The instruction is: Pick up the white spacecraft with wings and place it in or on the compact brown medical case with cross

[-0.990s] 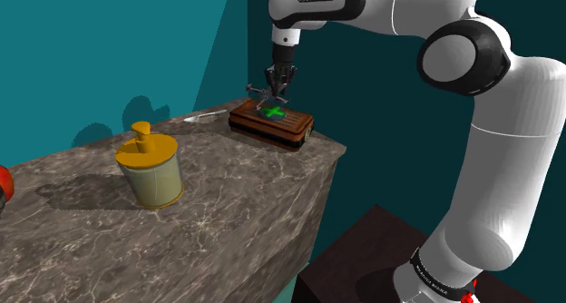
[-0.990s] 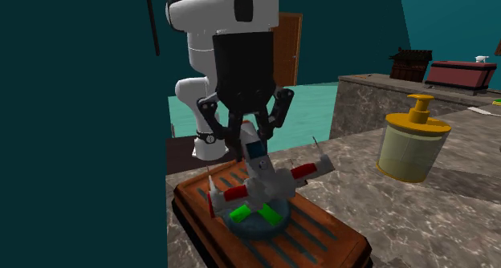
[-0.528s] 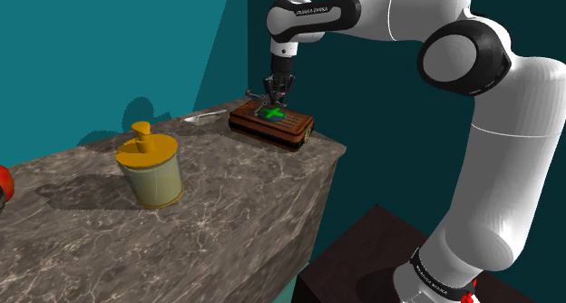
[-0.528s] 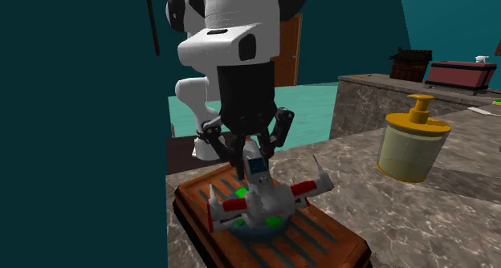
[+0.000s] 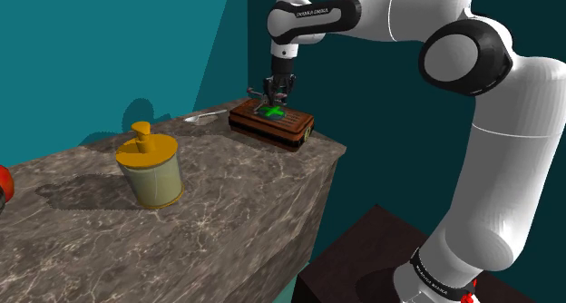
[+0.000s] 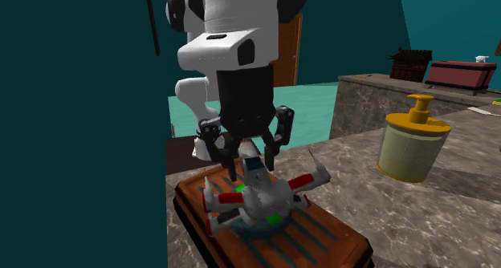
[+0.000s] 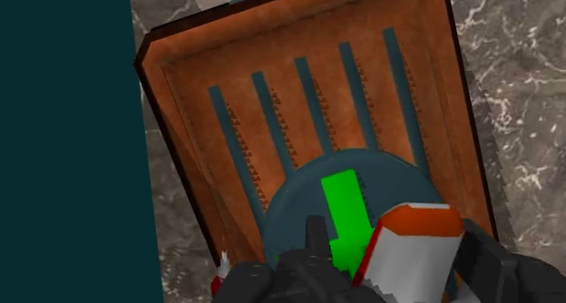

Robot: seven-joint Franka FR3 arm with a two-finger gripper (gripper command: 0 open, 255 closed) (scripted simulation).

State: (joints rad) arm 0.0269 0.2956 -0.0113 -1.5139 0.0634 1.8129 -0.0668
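The brown medical case (image 5: pixel 272 127) with a green cross (image 7: pixel 345 210) on a dark disc lies at the counter's far corner. The white spacecraft (image 6: pixel 257 196) with red-marked wings rests flat on the case's ribbed lid (image 6: pixel 321 234). My black gripper (image 6: pixel 251 164) stands open just above it, fingers either side of the craft's nose. In the wrist view the craft's white and orange end (image 7: pixel 413 242) sits between the fingers (image 7: pixel 313 242), with a gap beside one of them. In the shoulder view the gripper (image 5: pixel 275 97) hangs straight down over the case.
A jar with a yellow lid (image 5: pixel 150 170) stands mid-counter, apart from the case. A pale spoon-like object (image 5: pixel 204 117) lies left of the case near the teal wall. The marble counter's edge (image 5: pixel 322 179) drops off right beside the case. A red object (image 5: pixel 3 183) shows at the shoulder view's left edge.
The gripper came down with the spacecraft onto the case, then its fingers parted. The craft has settled lower and flatter on the lid.
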